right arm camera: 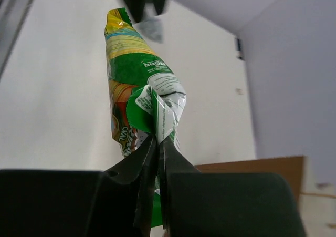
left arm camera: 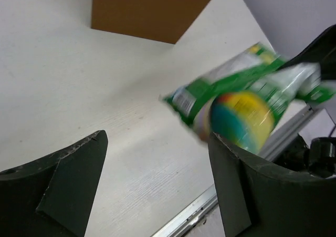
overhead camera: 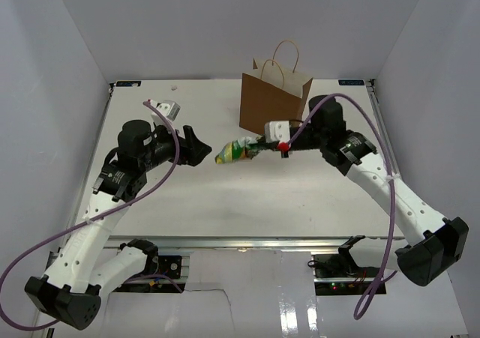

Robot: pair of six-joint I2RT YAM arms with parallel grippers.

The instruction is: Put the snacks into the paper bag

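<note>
My right gripper (overhead camera: 255, 150) is shut on one end of a green and yellow snack packet (overhead camera: 232, 151), held above the table's middle. In the right wrist view the packet (right arm camera: 131, 84) sticks out from my pinched fingertips (right arm camera: 159, 142). In the left wrist view it (left arm camera: 241, 98) hangs blurred just past my right finger. My left gripper (overhead camera: 201, 151) is open and empty, facing the packet from the left. The brown paper bag (overhead camera: 274, 102) stands upright behind the right gripper; it also shows in the left wrist view (left arm camera: 149, 8) and the right wrist view (right arm camera: 252, 166). No other snacks show.
A small white object (overhead camera: 174, 88) lies near the table's far edge. White walls enclose the table on the left, back and right. A metal rail (overhead camera: 255, 242) runs along the near edge.
</note>
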